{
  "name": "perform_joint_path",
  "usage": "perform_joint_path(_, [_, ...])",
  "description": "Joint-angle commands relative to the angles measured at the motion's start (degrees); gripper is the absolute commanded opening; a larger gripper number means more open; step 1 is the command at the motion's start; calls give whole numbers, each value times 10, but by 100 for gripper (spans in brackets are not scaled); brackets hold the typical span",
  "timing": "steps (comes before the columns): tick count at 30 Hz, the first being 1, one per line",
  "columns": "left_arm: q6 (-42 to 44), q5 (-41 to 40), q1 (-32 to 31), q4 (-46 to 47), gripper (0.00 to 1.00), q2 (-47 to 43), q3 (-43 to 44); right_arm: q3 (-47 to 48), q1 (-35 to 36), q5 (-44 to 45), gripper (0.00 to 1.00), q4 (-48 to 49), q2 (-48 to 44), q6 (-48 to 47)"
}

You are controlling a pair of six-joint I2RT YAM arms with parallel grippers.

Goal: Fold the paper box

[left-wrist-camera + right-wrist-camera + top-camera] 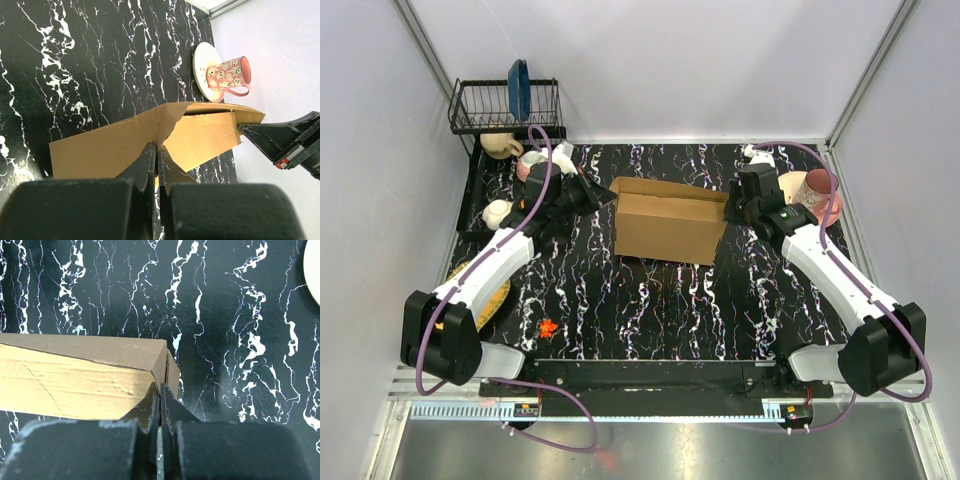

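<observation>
Your paper box [665, 228] sits centre, half-formed. L gripper [156, 150] at its left end, R gripper [160, 390] at right; both near-closed, seemingly pinching cardboard edge. Step: squaring sides. Next: fold flaps in, keep pull even.

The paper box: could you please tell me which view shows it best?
Top external: the whole paper box shows there. The left wrist view shows one side and a raised flap; the right wrist only one end.
</observation>
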Motion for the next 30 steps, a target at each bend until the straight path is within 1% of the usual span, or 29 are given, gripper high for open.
perform_joint_path(1, [-48,47,-6,28,0,2,3,-27,13,-1,0,-73,26,-8])
perform_joint_path(9, [-57,51,-11,27,0,3,-10,-26,19,3,0,-73,30,-8])
perform_joint_path(16, [-56,37,-17,-3,0,5,-23,-28,22,14,0,-73,33,-12])
perform_joint_path(21, [-35,-12,-39,-15,0,0,-49,-33,25,16,0,-71,34,-11])
perform_joint_path(26, [-15,-33,-48,7,0,-5,-85,-35,26,17,0,-71,29,-10])
perform_joint_path(30, [7,-66,-50,11,0,-15,-107,-37,27,18,0,-71,25,-10])
